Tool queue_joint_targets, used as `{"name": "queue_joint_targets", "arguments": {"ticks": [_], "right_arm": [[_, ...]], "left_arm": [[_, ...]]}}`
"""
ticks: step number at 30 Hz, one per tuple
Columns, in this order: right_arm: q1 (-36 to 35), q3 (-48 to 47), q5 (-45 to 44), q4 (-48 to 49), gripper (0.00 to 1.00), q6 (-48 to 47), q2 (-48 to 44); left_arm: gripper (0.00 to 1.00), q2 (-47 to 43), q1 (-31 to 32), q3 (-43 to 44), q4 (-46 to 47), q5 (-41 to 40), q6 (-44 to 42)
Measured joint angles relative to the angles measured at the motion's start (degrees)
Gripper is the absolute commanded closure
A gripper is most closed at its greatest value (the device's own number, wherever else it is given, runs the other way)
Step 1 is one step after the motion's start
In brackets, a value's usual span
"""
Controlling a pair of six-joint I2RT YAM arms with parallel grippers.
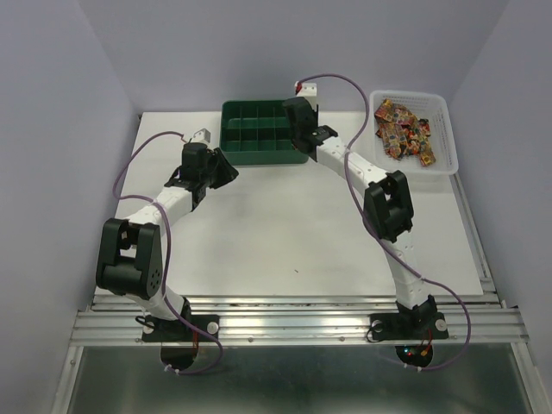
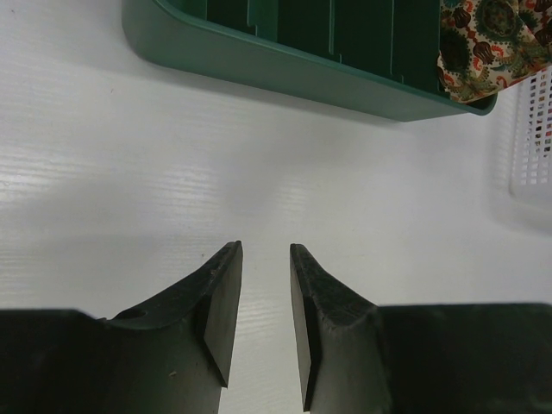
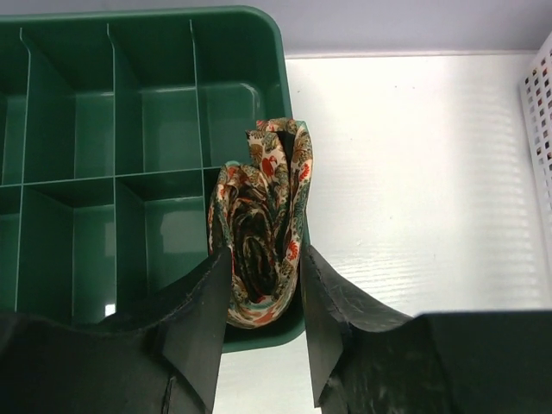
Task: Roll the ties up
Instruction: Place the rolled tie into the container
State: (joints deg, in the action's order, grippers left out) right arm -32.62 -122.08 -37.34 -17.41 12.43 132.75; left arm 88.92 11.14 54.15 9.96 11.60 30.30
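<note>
We count two grippers here, the left gripper and the right gripper; one green tray, though we can't tally its compartments since some are hidden; one white basket; one rolled tie on its own; then a heap of ties, way too jumbled for us to get a number.

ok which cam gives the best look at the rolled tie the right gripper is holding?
Right wrist. The rolled tie sits dead centre with its coil visible, pinched in the right gripper over an end compartment of the green tray. Left wrist shows only a patterned scrap at the tray's corner, likely it. In top external, the right arm hides it.
</note>
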Motion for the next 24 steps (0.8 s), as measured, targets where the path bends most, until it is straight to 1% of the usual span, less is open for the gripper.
{"name": "queue_joint_targets", "arguments": {"ticks": [1,2,4,10,19,24], "right_arm": [[0.0,0.0,0.1,-0.3,0.6,0.0,0.0],[0.0,0.0,0.3,-0.4,0.63,-0.1,0.0],[0.0,0.0,0.5,-0.9,0.66,-0.1,0.1],[0.0,2.3,2.0,-1.2,0.7,0.0,0.3],[0.0,5.8,3.4,-0.1,0.72,-0.4,1.7],[0.0,5.9,4.6,1.6,0.73,-1.4,2.8]], "left_arm": [[0.6,0.0,0.0,0.0,0.0,0.0,0.0],[0.6,0.0,0.0,0.0,0.0,0.0,-0.1],[0.6,0.0,0.0,0.0,0.0,0.0,-0.1],[0.61,0.0,0.0,0.0,0.0,0.0,-0.3],[0.61,0.0,0.0,0.0,0.0,0.0,-0.3],[0.61,0.0,0.0,0.0,0.0,0.0,-0.3]]}}
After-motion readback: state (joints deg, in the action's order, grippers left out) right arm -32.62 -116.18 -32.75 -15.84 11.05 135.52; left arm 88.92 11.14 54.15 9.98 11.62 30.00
